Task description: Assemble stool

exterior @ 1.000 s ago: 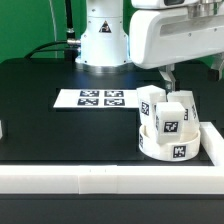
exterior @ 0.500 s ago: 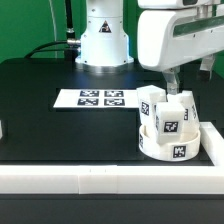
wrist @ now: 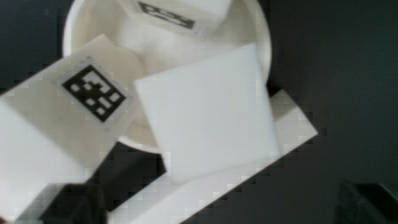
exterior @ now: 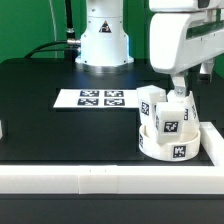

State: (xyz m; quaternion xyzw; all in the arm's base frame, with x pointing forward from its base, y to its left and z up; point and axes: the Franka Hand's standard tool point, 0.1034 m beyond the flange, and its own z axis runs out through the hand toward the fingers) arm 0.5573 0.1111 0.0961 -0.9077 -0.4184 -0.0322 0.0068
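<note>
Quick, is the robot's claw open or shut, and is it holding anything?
Gripper: jaws open wide, holding nothing; it hangs just above the legs standing on the round seat.

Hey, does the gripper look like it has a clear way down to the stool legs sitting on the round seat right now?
Probably yes. The gripper hangs open just above the legs standing on the round seat, and nothing sits between them. The rail lies beside the seat, not over it.

the arm point(exterior: 186, 40) hangs at the exterior view's right, gripper point(exterior: 178, 86) pointing down, fingers point(exterior: 173, 84) spread wide, holding nothing.
</note>
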